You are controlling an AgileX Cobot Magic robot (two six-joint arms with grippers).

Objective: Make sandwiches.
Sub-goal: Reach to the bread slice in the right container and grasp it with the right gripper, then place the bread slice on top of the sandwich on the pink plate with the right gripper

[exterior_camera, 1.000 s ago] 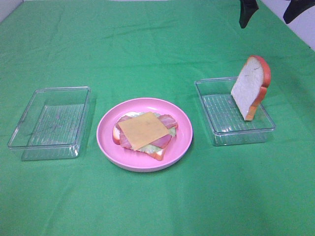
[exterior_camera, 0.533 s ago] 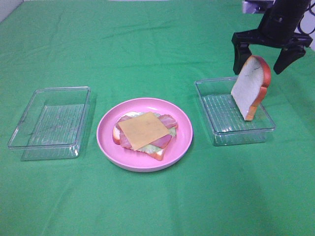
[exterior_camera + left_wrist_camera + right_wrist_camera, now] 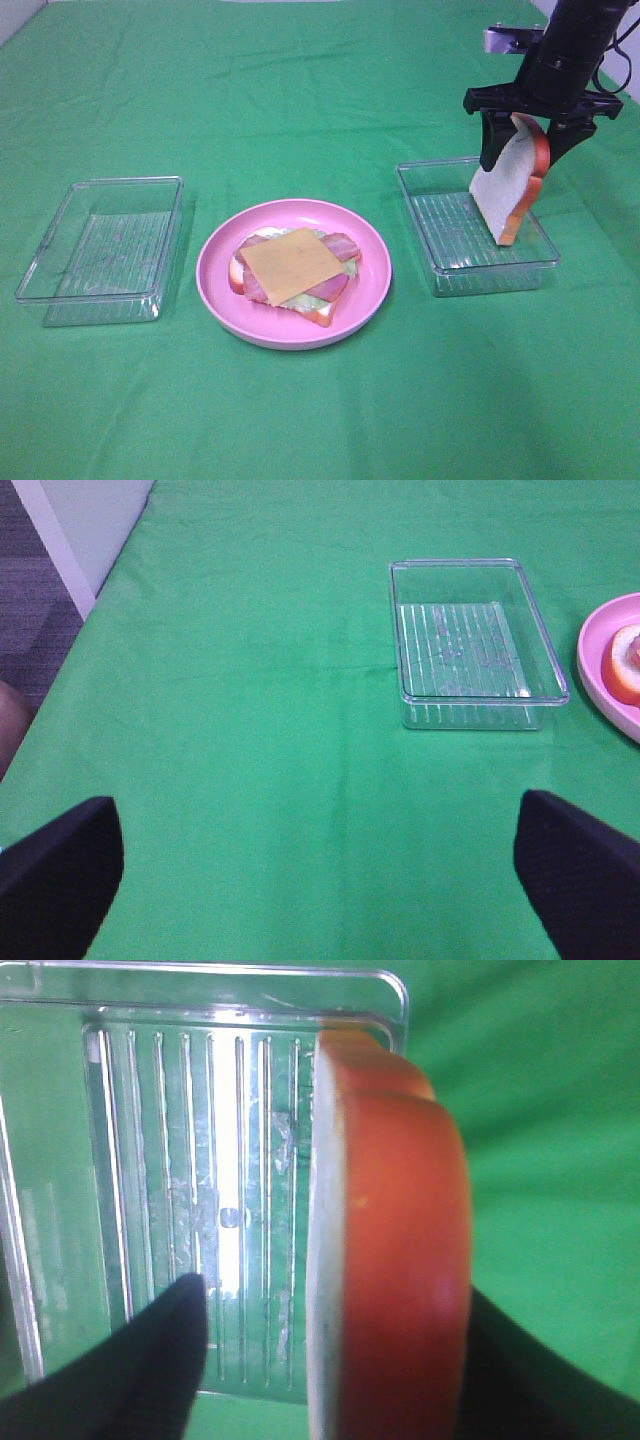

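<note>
Bread slice [image 3: 507,190] stands on edge in the clear tray [image 3: 450,268] that lies right of the pink plate [image 3: 215,262], its white face turned toward the plate and its orange-brown crust along the top and far side. It leans against the tray's right wall. The right gripper [image 3: 527,135] sits over the top of this slice, one black finger [image 3: 489,140] on the white-face side and the other on the crust side. In the right wrist view the slice [image 3: 390,1250] fills the space between the two fingers [image 3: 150,1360]; a strip of tray floor shows between the finger there and the white face, so that pad is apart from the bread, and I cannot tell whether the other pad touches the crust. The jaws are partly drawn in, not clamped.

On the pink plate, at the middle of the green cloth [image 3: 300,80], lies the open sandwich [image 3: 293,272]: a bread slice at the bottom, pale lettuce, pink-red bacon strips, and a yellow cheese square [image 3: 290,264] on top.

Left of the plate lies a second clear tray [image 3: 60,290]. The left gripper [image 3: 320,870] hovers above the cloth well apart from that tray [image 3: 478,645], its fingers spread wide and holding nothing.
</note>
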